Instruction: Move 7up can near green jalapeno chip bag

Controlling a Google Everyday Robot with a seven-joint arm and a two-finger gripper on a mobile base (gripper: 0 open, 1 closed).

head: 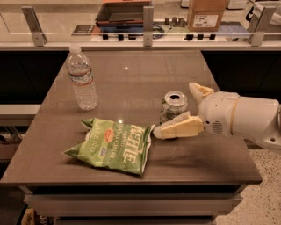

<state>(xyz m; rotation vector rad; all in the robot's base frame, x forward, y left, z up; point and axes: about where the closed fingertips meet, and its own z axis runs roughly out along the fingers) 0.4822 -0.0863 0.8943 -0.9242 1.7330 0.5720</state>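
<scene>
The 7up can stands upright on the brown table, a little right of the upper right corner of the green jalapeno chip bag. The bag lies flat near the table's front edge. My gripper comes in from the right on a white arm. It is open, with one finger in front of the can and the other behind and to the right of it. The can stands between the fingers and neither clamps it.
A clear plastic water bottle stands at the table's back left. Behind the table runs a counter with metal posts, a dark tray and a cardboard box. The table's right edge lies under my arm.
</scene>
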